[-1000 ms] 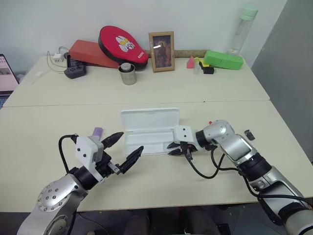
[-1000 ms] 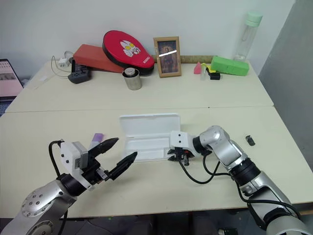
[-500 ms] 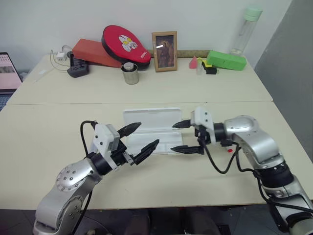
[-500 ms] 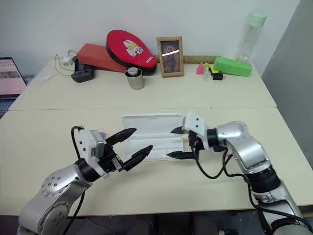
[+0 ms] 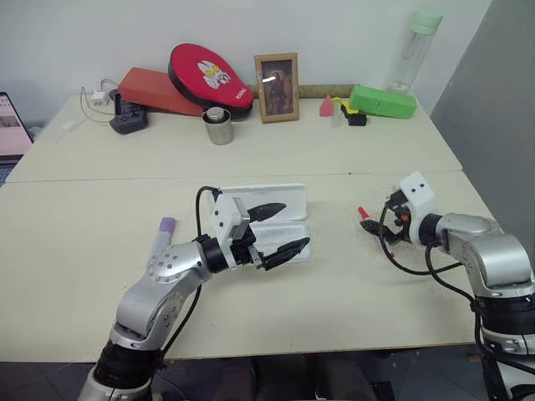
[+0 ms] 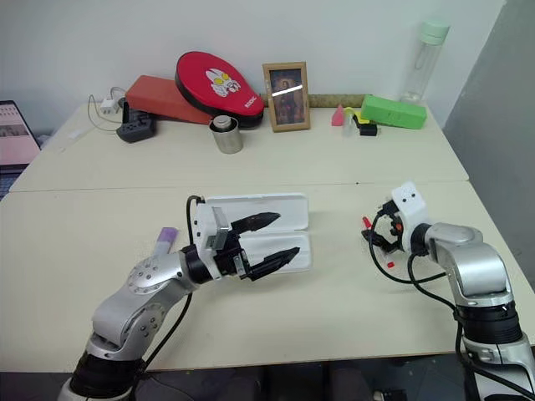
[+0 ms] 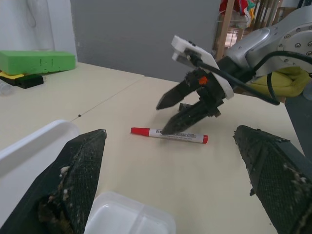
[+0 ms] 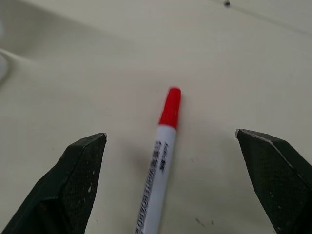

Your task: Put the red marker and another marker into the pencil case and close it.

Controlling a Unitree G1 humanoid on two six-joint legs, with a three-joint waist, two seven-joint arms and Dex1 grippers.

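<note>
The flat white plastic pencil case (image 5: 259,219) lies open in the middle of the pale cream table (image 5: 100,251), its lid laid back on the far side and its tray on the near side. The left gripper (image 5: 276,230) hovers over the right part of that tray, its two black fingers spread wide apart with nothing between them.

To the right of the case, well apart from it, the slim white-barrelled red marker (image 7: 168,135) with its red cap lies flat on the bare table. The right gripper (image 7: 176,110) hangs just above it with its black fingers parted, pointing down at the barrel; from the wrist the marker lies between the two spread fingers without being gripped.

The stubby pale lavender marker (image 5: 163,234) with the purple cap lies on the table left of the case, near the left arm's elbow.

Along the far edge of the table stand a red oval padded mitt (image 5: 209,77), a framed picture (image 5: 277,87), a small metal cup (image 5: 219,125), a green rectangular box (image 5: 381,101) and a clear bottle with a pale green cap (image 5: 414,48).
</note>
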